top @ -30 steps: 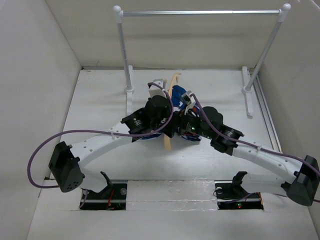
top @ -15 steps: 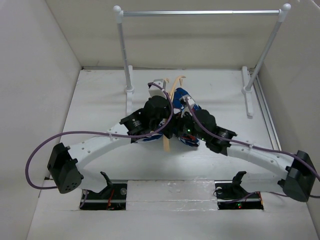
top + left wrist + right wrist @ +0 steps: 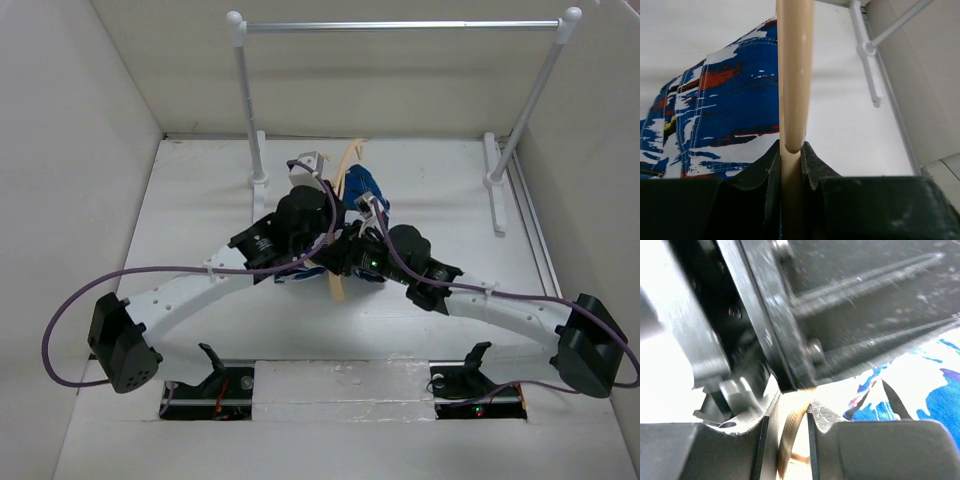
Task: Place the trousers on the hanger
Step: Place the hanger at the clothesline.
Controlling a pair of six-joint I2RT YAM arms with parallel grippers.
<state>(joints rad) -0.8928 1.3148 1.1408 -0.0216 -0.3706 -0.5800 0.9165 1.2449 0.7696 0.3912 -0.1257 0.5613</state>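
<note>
- White-walled booth with a white surface (image 3: 200, 200); silver rail (image 3: 400, 26) on white posts at the back, well apart from the work.
- Left pincer (image 3: 791, 150): clenched on the tan bar of the hanger (image 3: 794, 75), which runs straight up out of the jaws in the left wrist view.
- Right pincer (image 3: 790, 412): seemingly clenched on a tan strip as well, judged to be the same hanger lower down; blurred view, so not certain.
- Trousers (image 3: 725, 110): held up off the surface with the hanger, hanging about the bar, on its left in the left wrist view; from above, partly hidden under both wrists above mid-surface. Cannot tell whether any cloth is threaded through the frame.
- Risk, arms: wrists crowded nearly against each other, with a dark housing (image 3: 755, 300), judged the other arm's, filling the right wrist view; could knock together on any careless swing.
- Risk, hanger: thin, and apparently held at two places; might bend, twist or spring free if pulled in opposing directions.
- Risk, cloth: soft and loose, gripped by neither pincer as far as visible; likely to slide off the bar or drop in a heap if tilted too soon.
- Risk, snagging: purple cable (image 3: 180, 270) looped over the wrists close to the hanger's upper end; could catch there.
</note>
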